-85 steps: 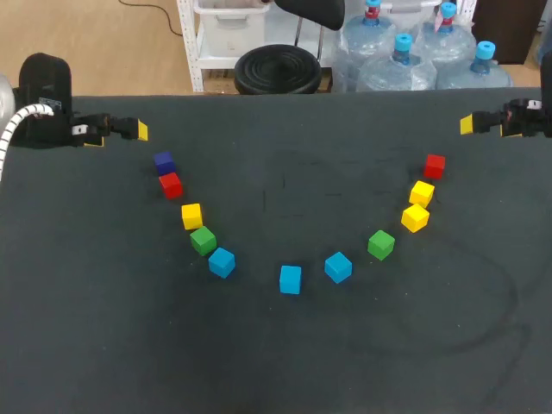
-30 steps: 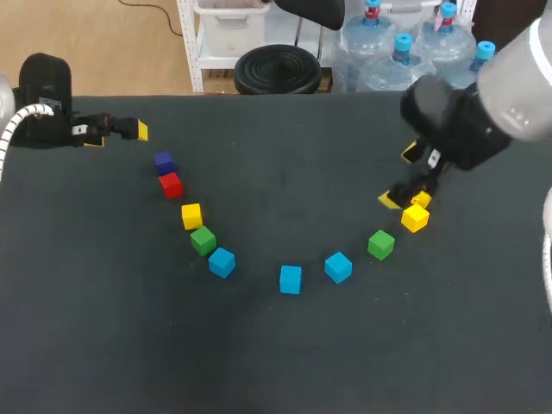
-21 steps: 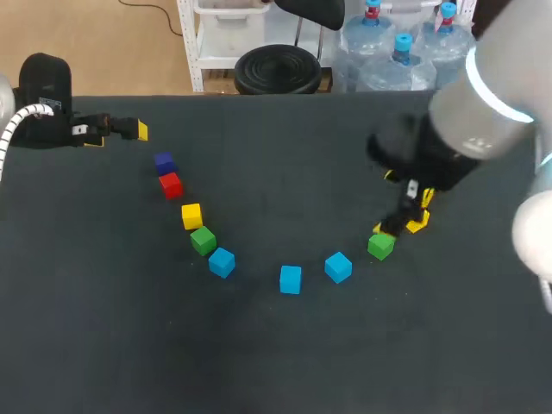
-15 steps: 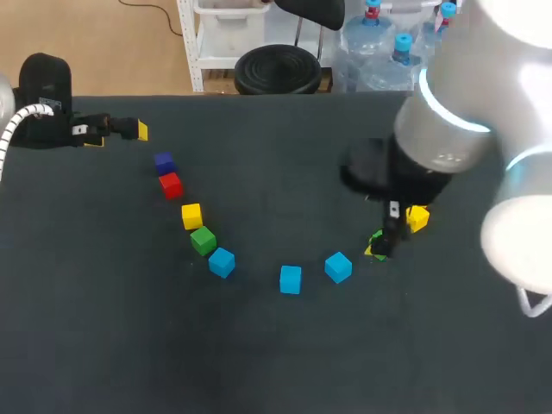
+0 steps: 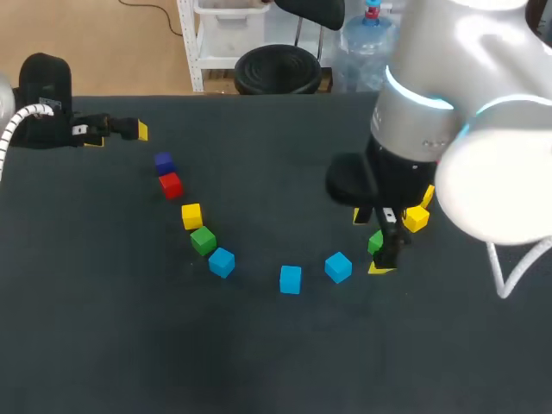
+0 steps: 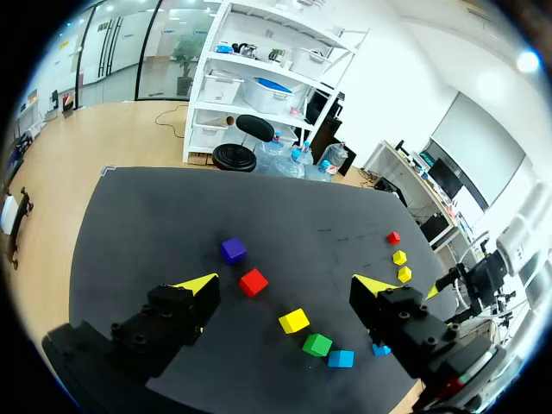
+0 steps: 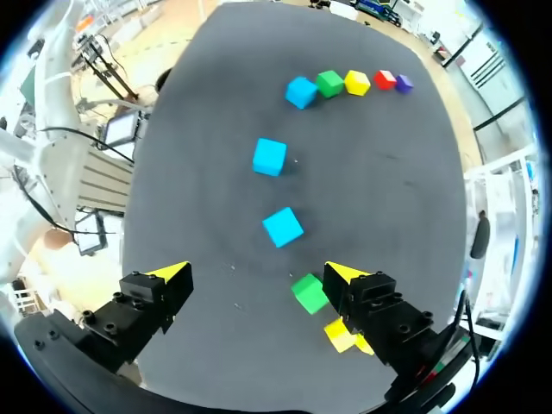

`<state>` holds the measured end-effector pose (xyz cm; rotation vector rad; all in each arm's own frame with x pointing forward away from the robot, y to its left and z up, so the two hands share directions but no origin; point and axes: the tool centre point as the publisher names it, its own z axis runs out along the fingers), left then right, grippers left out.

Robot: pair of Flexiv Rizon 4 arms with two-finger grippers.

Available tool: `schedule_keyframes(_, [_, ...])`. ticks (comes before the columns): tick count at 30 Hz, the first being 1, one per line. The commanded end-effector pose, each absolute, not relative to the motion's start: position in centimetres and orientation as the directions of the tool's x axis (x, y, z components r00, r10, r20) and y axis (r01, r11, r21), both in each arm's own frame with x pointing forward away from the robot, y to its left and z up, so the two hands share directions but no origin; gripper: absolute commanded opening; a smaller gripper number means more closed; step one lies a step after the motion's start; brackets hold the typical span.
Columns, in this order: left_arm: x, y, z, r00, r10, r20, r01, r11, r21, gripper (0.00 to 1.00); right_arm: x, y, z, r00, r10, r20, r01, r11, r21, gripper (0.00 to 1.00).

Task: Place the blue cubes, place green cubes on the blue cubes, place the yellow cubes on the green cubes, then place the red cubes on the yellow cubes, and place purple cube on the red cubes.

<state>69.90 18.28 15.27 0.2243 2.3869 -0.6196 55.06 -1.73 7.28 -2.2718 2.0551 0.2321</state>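
- right gripper (image 5: 371,242) hangs low over the table (image 5: 276,362). its arm comes in from the right and reaches toward the middle. the fingers are spread wide and pinch nothing.
- right green cube (image 7: 309,293) lies on the table between the 2 yellow tips, just beside 1 finger and well apart from the other. i cannot tell whether the near finger touches it.
- in the head view this cube shows only as a green sliver between the tips, mostly hidden by the gripper.
- near blue cube (image 7: 283,227) lies just ahead of the right gripper, close to the right green cube. middle blue cube (image 7: 269,157) lies farther ahead, and left blue cube (image 7: 301,92) farther still.
- front yellow cube (image 5: 416,218) sits just beside the right gripper, on its outer side. back yellow cube (image 5: 427,197) is behind it, partly hidden by the arm.
- past the left blue cube a curved row runs toward the far left: left green cube (image 5: 203,241), left yellow cube (image 5: 191,216), red cube (image 5: 171,185), then purple cube (image 5: 164,162). each lies just beside the next, and none is stacked.
- left gripper (image 6: 285,285) hangs at the table's far left edge with its fingers spread wide, holding nothing. the left row lies ahead of it, apart from both tips.
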Motion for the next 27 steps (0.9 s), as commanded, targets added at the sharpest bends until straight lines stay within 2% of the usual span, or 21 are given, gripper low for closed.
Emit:
schedule_keyframes(1, [69.9, 18.5, 15.1, -0.768, 0.001, -0.64, 0.319, 0.868, -0.381, 1.0, 55.0, -0.5, 6.0, 0.095, -0.982, -0.164, -0.984, -0.117, 0.132, 1.0])
schedule_keyframes(11, [69.9, 18.5, 15.1, -0.768, 0.001, -0.64, 0.319, 0.868, -0.381, 1.0, 53.4, 0.9, 4.4, 0.148, -0.975, -0.163, -0.975, -0.171, 0.139, 1.0])
schedule_keyframes(27, [69.9, 18.5, 15.1, -0.768, 0.001, -0.64, 0.319, 0.868, -0.381, 1.0, 54.6, 1.7, 1.8, 0.194, -0.961, -0.197, -0.971, -0.217, 0.101, 1.0])
